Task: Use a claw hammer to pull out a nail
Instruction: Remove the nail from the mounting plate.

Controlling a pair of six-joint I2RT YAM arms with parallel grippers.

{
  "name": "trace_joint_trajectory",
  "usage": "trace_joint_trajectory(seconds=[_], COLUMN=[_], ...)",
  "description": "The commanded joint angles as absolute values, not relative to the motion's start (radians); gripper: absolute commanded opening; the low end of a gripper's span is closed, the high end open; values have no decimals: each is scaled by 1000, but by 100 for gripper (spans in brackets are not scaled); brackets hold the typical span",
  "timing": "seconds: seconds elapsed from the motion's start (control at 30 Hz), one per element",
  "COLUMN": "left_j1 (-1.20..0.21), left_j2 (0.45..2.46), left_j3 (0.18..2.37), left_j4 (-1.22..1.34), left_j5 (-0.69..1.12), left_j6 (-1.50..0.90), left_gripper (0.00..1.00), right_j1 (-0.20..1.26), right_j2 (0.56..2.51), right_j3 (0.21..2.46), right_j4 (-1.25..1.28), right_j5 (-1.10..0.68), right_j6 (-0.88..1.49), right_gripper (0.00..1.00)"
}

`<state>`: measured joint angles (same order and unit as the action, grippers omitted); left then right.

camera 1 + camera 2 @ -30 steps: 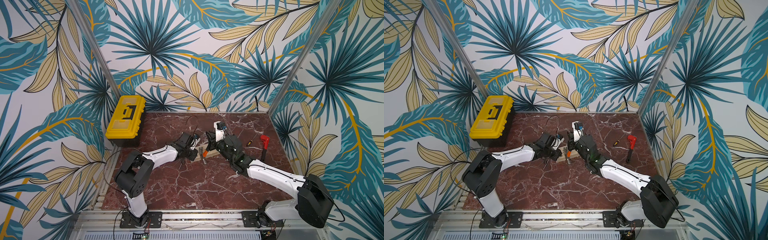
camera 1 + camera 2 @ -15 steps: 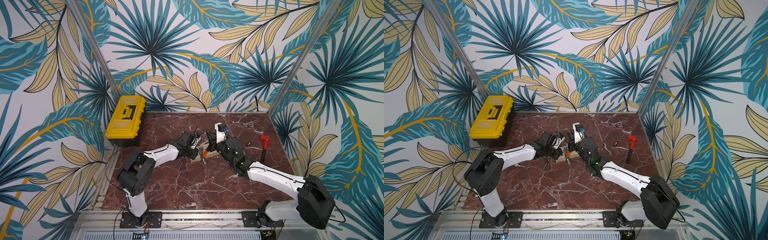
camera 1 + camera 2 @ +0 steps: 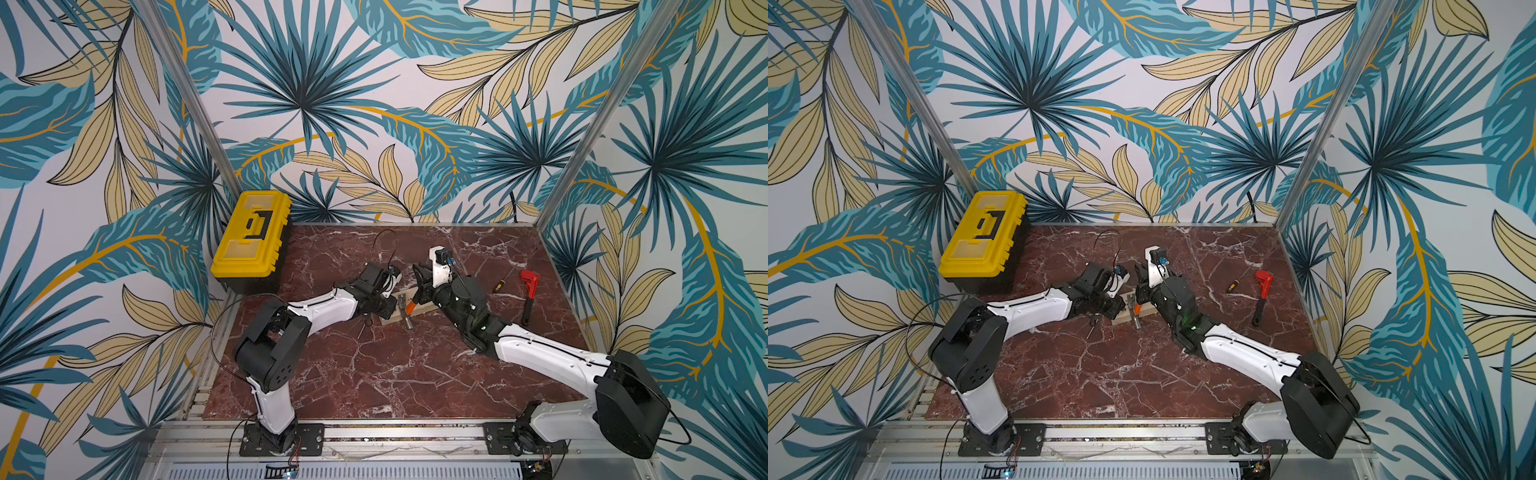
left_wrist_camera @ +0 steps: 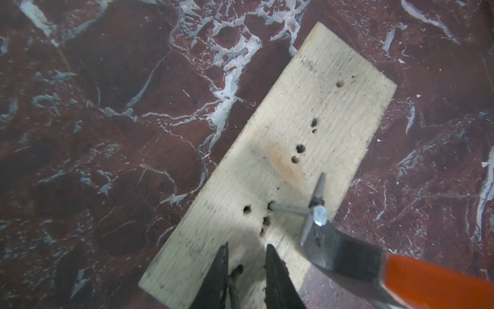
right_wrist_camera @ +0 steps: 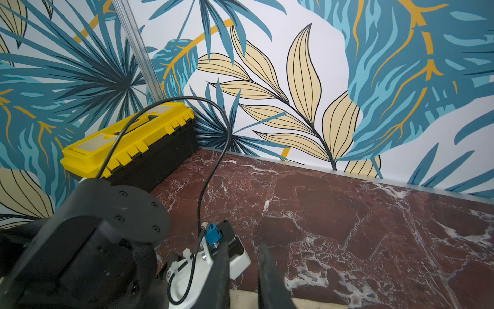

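Both arms: white moulded link shells between black joint housings.

Left arm (image 3: 324,307): a black cable loop (image 3: 211,336) hangs off the shoulder housing (image 3: 270,353), whose face shows a cluster of small holes. A round black joint cap (image 5: 128,206) carries recessed screws. A thin black lead (image 5: 199,211) runs to a blue connector (image 5: 213,236) on the white wrist camera mount (image 5: 197,270).

Right arm (image 3: 540,355): a green indicator light (image 3: 1187,320) glows on the black forearm section. The white wrist camera block (image 3: 440,259) has its own blue connector.

Base plates (image 3: 311,436): black, bolted.

Left claw (image 4: 247,244) and right claw (image 5: 243,244): black tapered fingers.
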<state>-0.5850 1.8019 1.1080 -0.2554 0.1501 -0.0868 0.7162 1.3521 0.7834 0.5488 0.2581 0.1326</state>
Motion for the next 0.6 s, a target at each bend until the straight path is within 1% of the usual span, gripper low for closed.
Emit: trace_joint_trajectory(seconds=[0.0, 0.57], left_j1=[-580, -578], left_j2=[1894, 1895], left_j3=[1049, 1048], left_j4=[-405, -409], left_j5=[131, 135], left_j6=[-101, -106], left_gripper=[25, 24], right_j1=[726, 738], right_j2=[1367, 1339], right_j3=[735, 693], right_j4=[468, 470], right_j5=[254, 269], right_j6=[95, 91], right_gripper=[0, 0])
